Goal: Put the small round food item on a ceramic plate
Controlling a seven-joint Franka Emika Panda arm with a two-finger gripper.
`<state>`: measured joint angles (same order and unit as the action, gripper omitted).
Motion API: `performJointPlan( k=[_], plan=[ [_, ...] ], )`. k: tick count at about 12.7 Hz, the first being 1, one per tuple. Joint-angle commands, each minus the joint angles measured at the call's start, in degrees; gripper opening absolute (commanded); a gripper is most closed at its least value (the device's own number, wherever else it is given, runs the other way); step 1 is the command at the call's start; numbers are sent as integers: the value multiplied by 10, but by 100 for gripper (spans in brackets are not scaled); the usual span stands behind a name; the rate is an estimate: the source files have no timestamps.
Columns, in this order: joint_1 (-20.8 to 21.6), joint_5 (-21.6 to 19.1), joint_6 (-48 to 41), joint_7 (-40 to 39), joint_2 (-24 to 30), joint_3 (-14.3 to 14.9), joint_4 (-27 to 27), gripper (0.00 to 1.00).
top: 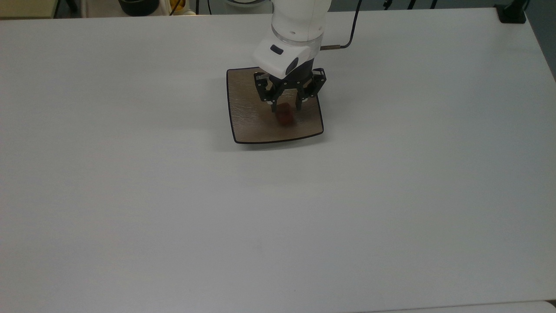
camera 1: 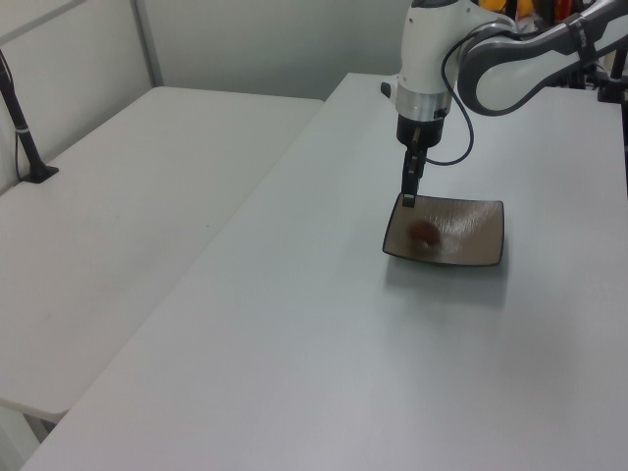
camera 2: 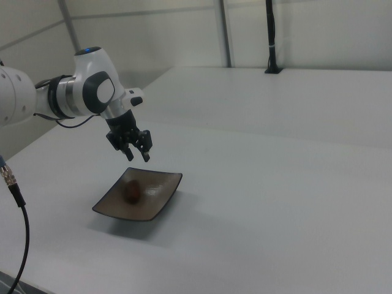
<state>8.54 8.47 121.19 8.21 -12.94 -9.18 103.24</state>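
In the top view, we see the gripper (top: 286,105) in the upper middle of the frame, above the ceramic plate (top: 247,121), its jaws spread wide and holding nothing. The small round food item (top: 285,117) lies on the plate just below the fingertips, apart from them. The plate rests on the white table (top: 130,195).

In the left view, upper right of the frame, we see the gripper (camera 1: 409,194) above the plate's (camera 1: 481,245) far edge, and the food item (camera 1: 423,233) on the plate's left part.

In the right view, left of centre, we see the open gripper (camera 2: 138,153) raised above the plate (camera 2: 156,205), the food item (camera 2: 131,192) resting near its middle.
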Motion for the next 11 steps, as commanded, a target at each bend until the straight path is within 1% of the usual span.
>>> performJointPlan(
  k=[1,3,4,5,7,8,11],
  plan=[
    [0,-2,-3,-12,18,-1,14,100],
    [-1,-3,-13,-5,25,-1,12,100],
    [-2,-17,-41,-4,30,-1,7,100],
    [-4,-42,-69,-4,39,-1,5,100],
    [-6,-62,-90,-3,64,4,5,100],
    [-6,-77,-98,-3,77,11,5,100],
    [-4,-114,-118,-3,115,63,5,100]
  ],
)
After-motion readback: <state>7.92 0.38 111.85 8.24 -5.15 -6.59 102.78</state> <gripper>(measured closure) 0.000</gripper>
